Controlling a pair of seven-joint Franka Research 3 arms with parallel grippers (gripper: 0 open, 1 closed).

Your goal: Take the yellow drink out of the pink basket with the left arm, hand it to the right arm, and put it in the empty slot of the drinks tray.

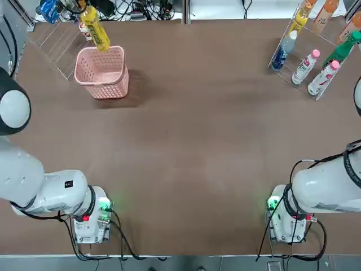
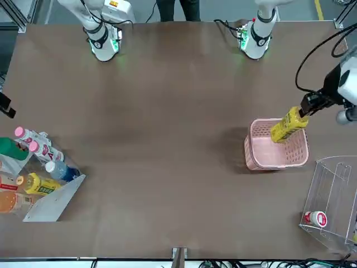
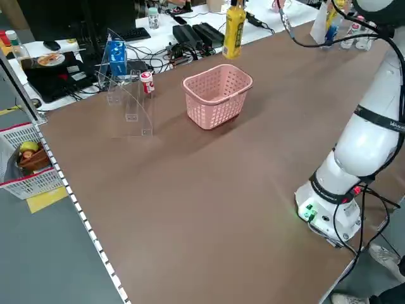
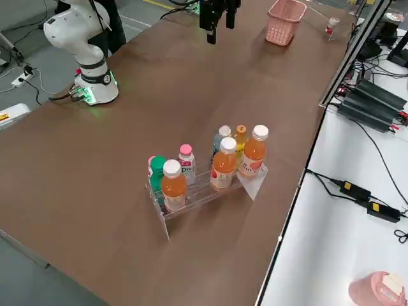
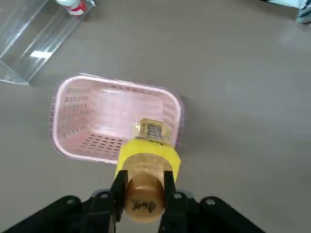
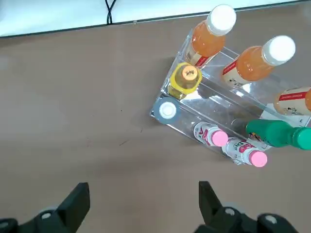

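My left gripper [image 5: 143, 187] is shut on the cap end of the yellow drink [image 5: 147, 162], which hangs tilted just above the pink basket [image 5: 73, 121]. From overhead the yellow drink [image 1: 95, 27] leans over the far rim of the pink basket [image 1: 102, 84] at the table's far left. My right gripper [image 6: 143, 199] is open and empty, hovering above the table [image 4: 217, 19] short of the drinks tray [image 6: 165, 119]. The tray holds orange, white pink-capped, blue, yellow and green bottles. Its middle lane shows a bare stretch [image 6: 224, 104] between a pink-capped bottle and an orange one.
A clear acrylic stand [image 2: 332, 190] with a small red-capped bottle [image 2: 316, 219] sits just beyond the basket at the far left corner. Cables and gear crowd the bench behind the table's far edge. Both arm bases [image 1: 90, 217] [image 1: 287, 217] stand at the near edge.
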